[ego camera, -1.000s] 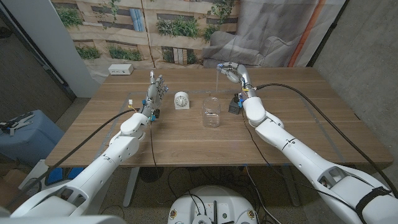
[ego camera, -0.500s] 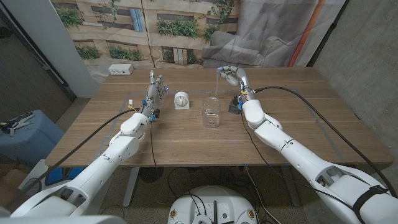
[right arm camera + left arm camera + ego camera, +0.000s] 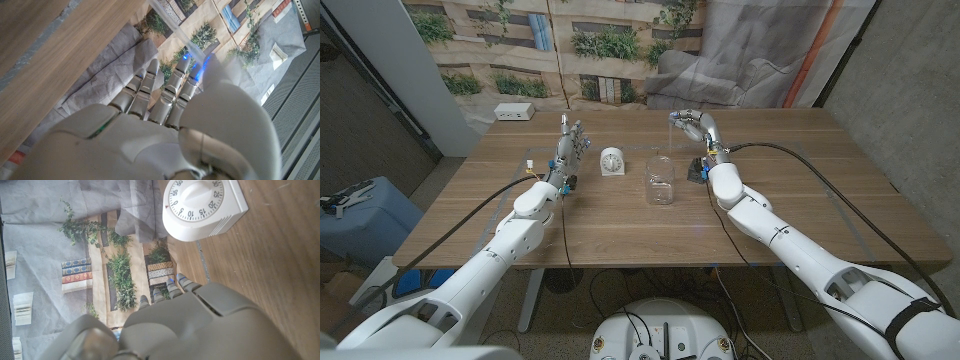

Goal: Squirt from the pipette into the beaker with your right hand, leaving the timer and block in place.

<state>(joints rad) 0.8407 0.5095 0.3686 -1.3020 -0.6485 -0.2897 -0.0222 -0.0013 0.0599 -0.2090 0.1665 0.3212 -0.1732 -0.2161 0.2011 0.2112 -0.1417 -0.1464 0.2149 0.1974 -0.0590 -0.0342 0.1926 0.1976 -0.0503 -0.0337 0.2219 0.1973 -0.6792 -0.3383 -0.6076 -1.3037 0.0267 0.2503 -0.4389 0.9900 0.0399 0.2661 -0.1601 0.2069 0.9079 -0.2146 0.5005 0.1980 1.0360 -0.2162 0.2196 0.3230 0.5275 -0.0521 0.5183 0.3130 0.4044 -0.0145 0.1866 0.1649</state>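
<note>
Right hand (image 3: 691,122) raised over the far-middle part of the desk (image 3: 620,215), fingers (image 3: 172,85) curled together around the clear pipette (image 3: 668,135); the pipette hangs roughly upright from the hand, tip pointing down toward the beaker (image 3: 660,180). In the right wrist view the pipette's clear stem (image 3: 172,30) runs across past the fingertips. Cannot tell if the tip is inside the beaker mouth or just above it.

Beaker: clear glass, upright, mid-desk, near side of the right hand.

White dial timer (image 3: 611,160) stands left of the beaker, apart from it; the left wrist view shows its dial face (image 3: 200,205) on the wood.

Small dark block (image 3: 697,170) just right of the beaker, beside the right forearm; contact with the arm can't be told.

Left hand (image 3: 572,143) is held edge-down above the desk, left of the timer, fingers straight and lightly spread, holding nothing, not touching the timer.

White power strip (image 3: 513,112) at far left corner of desk. Printed backdrop with plants and books behind the desk.
</note>
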